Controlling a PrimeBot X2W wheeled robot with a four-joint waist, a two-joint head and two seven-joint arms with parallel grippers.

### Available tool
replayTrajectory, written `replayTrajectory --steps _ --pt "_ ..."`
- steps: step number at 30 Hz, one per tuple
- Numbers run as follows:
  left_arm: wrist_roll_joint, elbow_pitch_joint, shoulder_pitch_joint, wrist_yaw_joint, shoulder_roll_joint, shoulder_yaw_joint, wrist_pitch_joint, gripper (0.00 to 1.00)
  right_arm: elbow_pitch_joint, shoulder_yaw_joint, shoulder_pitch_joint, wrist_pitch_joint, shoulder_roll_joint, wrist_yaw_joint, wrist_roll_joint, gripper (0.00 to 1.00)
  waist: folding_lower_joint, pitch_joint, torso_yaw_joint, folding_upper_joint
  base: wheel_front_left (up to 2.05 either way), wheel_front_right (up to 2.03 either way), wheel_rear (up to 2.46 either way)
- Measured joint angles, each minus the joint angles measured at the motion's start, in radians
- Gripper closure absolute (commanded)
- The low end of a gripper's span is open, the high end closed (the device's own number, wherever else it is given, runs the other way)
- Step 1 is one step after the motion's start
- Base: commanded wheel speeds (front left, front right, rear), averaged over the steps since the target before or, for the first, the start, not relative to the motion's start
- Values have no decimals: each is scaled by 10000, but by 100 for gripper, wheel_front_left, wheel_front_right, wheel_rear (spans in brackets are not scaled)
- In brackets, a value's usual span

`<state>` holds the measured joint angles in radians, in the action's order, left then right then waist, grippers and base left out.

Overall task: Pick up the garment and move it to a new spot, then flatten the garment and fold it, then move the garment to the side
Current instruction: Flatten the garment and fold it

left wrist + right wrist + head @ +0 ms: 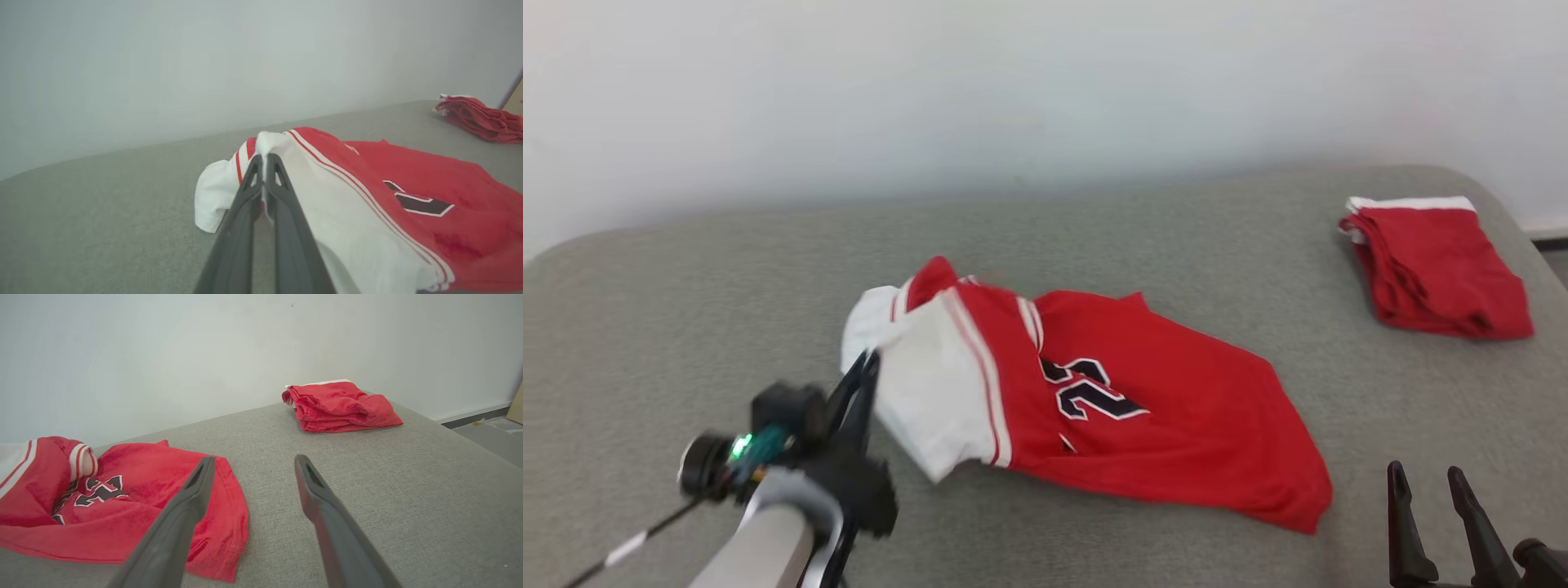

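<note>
The garment [1143, 408] is a red jersey with white panels and a dark number, crumpled in the middle of the grey surface; it also shows as the garment [429, 192] and the garment [122, 498]. My left gripper [870, 363] is shut on its white left edge, and in the left wrist view the left gripper [264, 161] pinches a white fold between its fingers. My right gripper [1429, 478] stands open at the lower right, apart from the cloth; the right gripper [253, 463] hovers just right of the jersey's hem.
A folded red cloth [1437, 269] lies at the far right of the grey padded table [686, 310], also seen as the folded red cloth [339, 406]. A pale wall stands behind. The floor [490, 433] drops off past the right edge.
</note>
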<state>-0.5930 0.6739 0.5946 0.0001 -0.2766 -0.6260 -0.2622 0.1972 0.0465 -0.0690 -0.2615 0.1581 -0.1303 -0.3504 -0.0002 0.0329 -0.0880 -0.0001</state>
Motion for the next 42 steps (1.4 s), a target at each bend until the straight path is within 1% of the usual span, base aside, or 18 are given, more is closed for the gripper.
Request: replayTrajectory --steps 2,6,9,13,16,20,22,23,24,25,32,35,36,42 --pt "-182 -744 -810 320 -345 226 0 100 -21 42 -98 -2 -50 0 2 0 0 -104 247 0 0 0 0" --pt "-472 -2433 -2606 1139 -1066 581 176 100 -54 98 -198 0 -159 0 13 0 0 -270 712 0 0 0 0" --pt "-886 -3689 -3927 1753 -1396 821 456 100 -75 159 -239 -2 -203 0 23 0 0 -349 1012 0 0 0 0" --pt "-1260 -4905 -5334 2420 -1561 984 685 100 -100 96 -242 0 -221 0 50 0 0 -391 1295 0 0 0 0" --pt "-1515 -5427 -6185 2782 -1461 1011 742 100 -98 42 -230 0 -207 0 50 0 0 -383 1314 0 0 0 0" --pt "-1793 -5488 -6985 2997 -1287 930 746 100 -100 75 -232 8 -169 0 50 0 1 -365 1234 0 0 0 0" --pt "-1837 -5223 -7171 2997 -1243 800 836 100 -100 79 -238 15 -140 0 50 0 1 -368 1207 0 0 0 0" --pt "-1831 -5114 -7200 2991 -1200 769 788 67 -98 84 -240 17 -117 0 48 0 0 -377 1194 0 0 0 0" --pt "-1822 -5072 -7183 2986 -1145 809 625 31 -96 96 -242 25 -98 0 48 0 1 -394 1186 0 0 0 0" --pt "-1753 -5033 -7128 2970 -1112 871 483 0 -98 104 -242 38 -81 0 48 0 1 -416 1179 0 0 0 0" --pt "-1099 -4930 -6689 2709 -1045 1574 35 0 -217 100 -240 121 -29 0 109 0 1 -626 1069 0 0 0 0" --pt "-497 -5200 -6536 2585 -966 2188 25 0 -320 52 -237 150 -12 0 182 0 1 -709 968 1 0 0 0" --pt "-13 -5488 -6468 2445 -876 2675 6 0 -393 38 -234 150 -4 0 184 0 1 -758 884 0 0 0 0" --pt "976 -5877 -6515 2002 -635 3513 -2 0 -644 50 -244 249 17 0 274 0 2 -902 619 1 0 0 0"
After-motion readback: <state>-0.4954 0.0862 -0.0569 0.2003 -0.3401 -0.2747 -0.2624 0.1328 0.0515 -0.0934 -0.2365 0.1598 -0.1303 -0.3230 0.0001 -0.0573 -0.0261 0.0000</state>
